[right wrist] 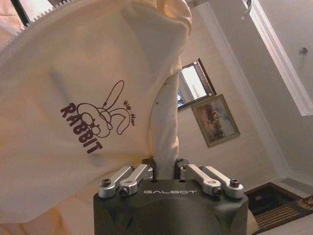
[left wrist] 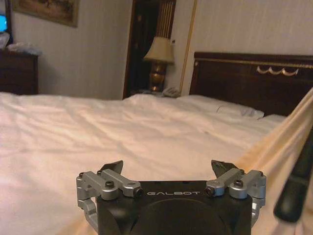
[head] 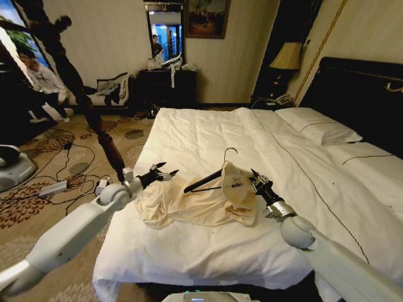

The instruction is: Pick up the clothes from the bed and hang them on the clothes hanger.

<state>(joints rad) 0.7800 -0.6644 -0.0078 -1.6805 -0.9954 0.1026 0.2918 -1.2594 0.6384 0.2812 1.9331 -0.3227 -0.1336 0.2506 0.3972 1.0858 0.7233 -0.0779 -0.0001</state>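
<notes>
Right claw pinched on a fold of the shirt near its printed label, lifting that corner off the bed. Hanger at 9 o'clock of the claw, tucked into the raised collar, hook up. Left claw wide, holding nothing, above the shirt's 10 o'clock edge.

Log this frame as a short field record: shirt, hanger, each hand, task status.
shirt: cream shirt lies crumpled on the bed, one part lifted
hanger: black hanger partly inside the shirt, hook up
right hand: right hand shut on a fold of the shirt
left hand: left hand open, beside the shirt's other end, holding nothing
status: shirt not yet fully on the hanger
</notes>
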